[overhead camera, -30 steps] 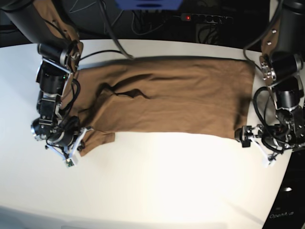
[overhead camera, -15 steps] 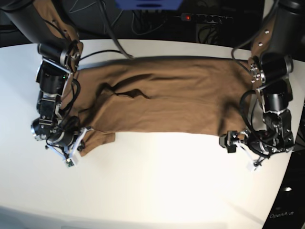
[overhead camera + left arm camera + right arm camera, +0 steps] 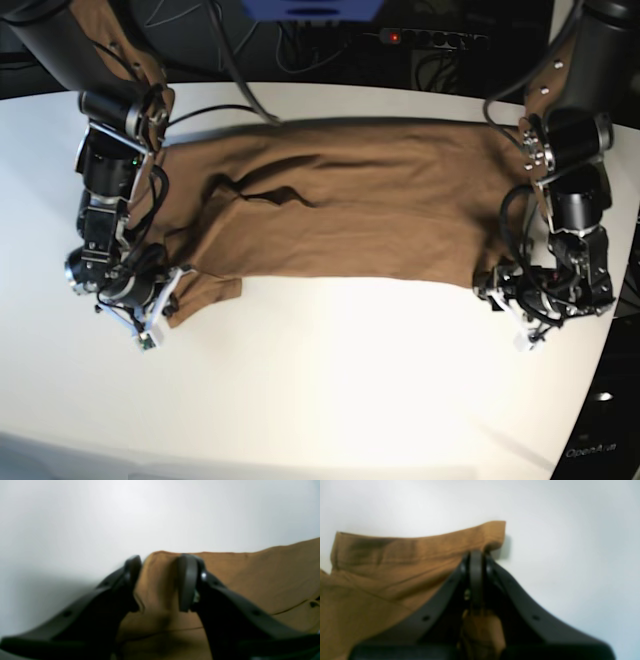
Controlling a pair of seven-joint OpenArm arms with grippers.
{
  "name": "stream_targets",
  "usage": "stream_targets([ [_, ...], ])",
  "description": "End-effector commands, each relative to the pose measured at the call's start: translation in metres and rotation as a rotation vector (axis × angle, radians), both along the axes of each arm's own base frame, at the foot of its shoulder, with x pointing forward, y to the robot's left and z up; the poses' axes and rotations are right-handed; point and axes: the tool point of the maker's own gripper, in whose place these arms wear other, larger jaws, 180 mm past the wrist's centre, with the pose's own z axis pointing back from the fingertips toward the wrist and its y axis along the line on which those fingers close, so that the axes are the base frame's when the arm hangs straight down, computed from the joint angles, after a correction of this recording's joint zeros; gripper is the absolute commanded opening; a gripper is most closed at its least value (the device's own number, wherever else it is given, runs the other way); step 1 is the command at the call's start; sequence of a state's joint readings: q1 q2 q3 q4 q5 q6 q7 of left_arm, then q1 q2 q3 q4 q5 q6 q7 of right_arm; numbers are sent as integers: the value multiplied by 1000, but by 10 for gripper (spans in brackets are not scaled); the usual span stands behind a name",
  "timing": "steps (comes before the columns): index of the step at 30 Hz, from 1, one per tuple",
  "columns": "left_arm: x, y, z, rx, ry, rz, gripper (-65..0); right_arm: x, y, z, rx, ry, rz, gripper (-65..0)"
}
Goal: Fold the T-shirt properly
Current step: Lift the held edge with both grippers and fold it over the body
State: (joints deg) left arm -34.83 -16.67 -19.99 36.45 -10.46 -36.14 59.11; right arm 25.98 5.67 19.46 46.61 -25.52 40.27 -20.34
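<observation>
Right fingers (image 3: pixel 476 580) pressed together, pinching T-shirt (image 3: pixel 350 210) sleeve; left fingers (image 3: pixel 186 580) closing on hem corner.

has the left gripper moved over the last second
Yes. In the base view the left gripper has slid inward, off the bare table onto the T-shirt corner, which did not shift.
</observation>
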Motion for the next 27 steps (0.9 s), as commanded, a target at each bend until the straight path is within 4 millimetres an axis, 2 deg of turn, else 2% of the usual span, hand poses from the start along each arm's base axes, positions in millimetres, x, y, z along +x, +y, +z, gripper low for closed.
stream_targets([
  [1,14,6,16,3,-46,8,-478,-35,-19,-28,-129,187,14,-637],
  [5,14,6,16,2,-45,10,-598,-34,-19,-28,-133,187,17,-637],
  [7,15,6,17,3,-51,11,-631,-34,-20,-27,-134,186,18,-638],
  [10,16,7,18,6,-53,10,-621,-32,-21,-25,-137,179,17,-638],
  [13,16,7,19,6,-54,9,-621,-24,-32,-10,-171,132,3,-638],
  [17,15,14,21,12,-55,19,-621,-27,-45,7,-230,74,-15,-638],
  [24,15,14,21,12,-57,9,-621,-39,-41,22,-309,14,22,-638],
  [27,8,19,15,16,-45,16,-621,-42,-39,33,-346,-23,38,-638],
])
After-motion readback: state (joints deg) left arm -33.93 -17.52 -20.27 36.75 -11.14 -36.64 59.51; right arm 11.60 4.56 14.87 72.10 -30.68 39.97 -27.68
